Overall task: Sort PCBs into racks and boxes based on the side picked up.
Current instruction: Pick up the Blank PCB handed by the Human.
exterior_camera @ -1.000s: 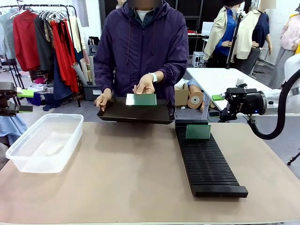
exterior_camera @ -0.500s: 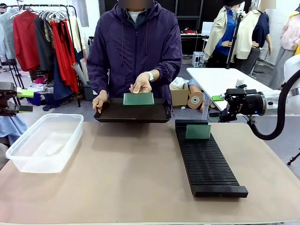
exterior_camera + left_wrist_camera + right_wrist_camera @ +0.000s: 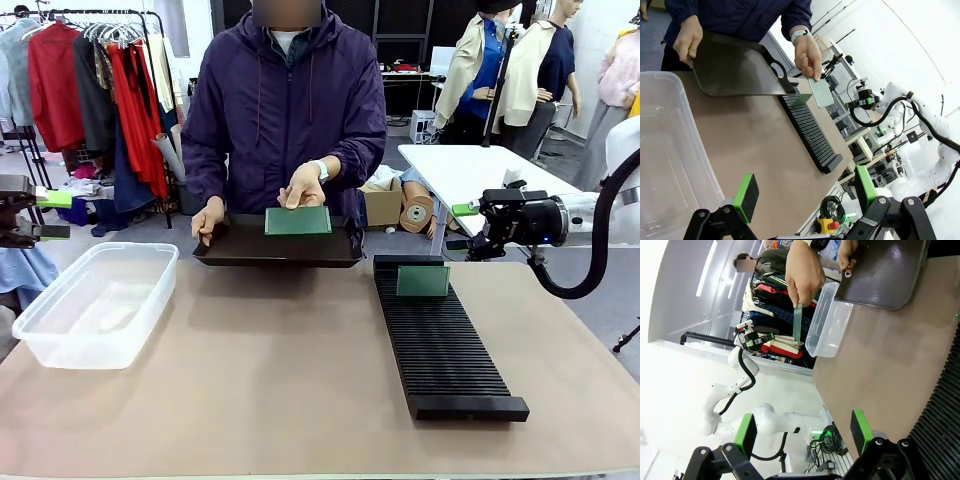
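We see one PCB (image 3: 297, 221) held by its top edge by a person (image 3: 285, 110), tilted with a green face toward us, just over the dark tray (image 3: 240, 250). A second PCB (image 3: 422, 281) stands upright in a slot near the far end of the rack (image 3: 450, 350), a long black slotted strip lying on the table's (image 3: 280, 370) right side. The box (image 3: 95, 305), clear with a lipped rim, sits open on the left.

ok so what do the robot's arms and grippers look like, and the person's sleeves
The right arm and left arm are white and rounded; a black cable loops by the right one. The left gripper and right gripper are black frames with green pads. The person wears a long-sleeved dark purple jacket and a pale wristband.
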You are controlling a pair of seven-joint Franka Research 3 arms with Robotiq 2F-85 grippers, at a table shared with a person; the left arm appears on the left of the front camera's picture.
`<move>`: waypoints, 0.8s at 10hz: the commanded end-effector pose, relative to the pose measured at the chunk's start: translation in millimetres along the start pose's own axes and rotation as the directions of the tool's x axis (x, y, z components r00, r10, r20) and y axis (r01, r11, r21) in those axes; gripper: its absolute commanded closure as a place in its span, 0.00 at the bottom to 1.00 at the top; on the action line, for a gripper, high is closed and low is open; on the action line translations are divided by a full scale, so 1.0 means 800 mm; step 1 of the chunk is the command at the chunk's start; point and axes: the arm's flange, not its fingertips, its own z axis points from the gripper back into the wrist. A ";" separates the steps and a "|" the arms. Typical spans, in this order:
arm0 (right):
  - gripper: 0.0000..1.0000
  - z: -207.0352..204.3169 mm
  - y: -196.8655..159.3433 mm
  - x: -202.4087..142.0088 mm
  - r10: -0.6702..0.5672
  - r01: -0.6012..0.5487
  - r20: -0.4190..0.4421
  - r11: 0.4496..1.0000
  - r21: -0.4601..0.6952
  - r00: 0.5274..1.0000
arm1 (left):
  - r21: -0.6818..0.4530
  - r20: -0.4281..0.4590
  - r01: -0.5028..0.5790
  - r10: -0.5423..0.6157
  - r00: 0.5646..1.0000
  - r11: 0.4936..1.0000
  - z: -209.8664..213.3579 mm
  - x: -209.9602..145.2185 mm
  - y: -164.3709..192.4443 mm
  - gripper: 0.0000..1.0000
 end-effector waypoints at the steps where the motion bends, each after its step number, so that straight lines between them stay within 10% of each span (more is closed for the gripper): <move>1: 0.00 0.000 0.002 0.004 0.012 -0.012 -0.005 1.000 -0.008 1.000 | -0.012 0.006 0.001 -0.001 1.000 1.000 0.002 -0.001 -0.002 0.00; 8: 0.00 0.000 0.000 0.000 0.000 0.000 0.000 1.000 0.000 1.000 | -0.012 0.006 0.001 -0.001 1.000 1.000 0.002 -0.001 -0.002 0.00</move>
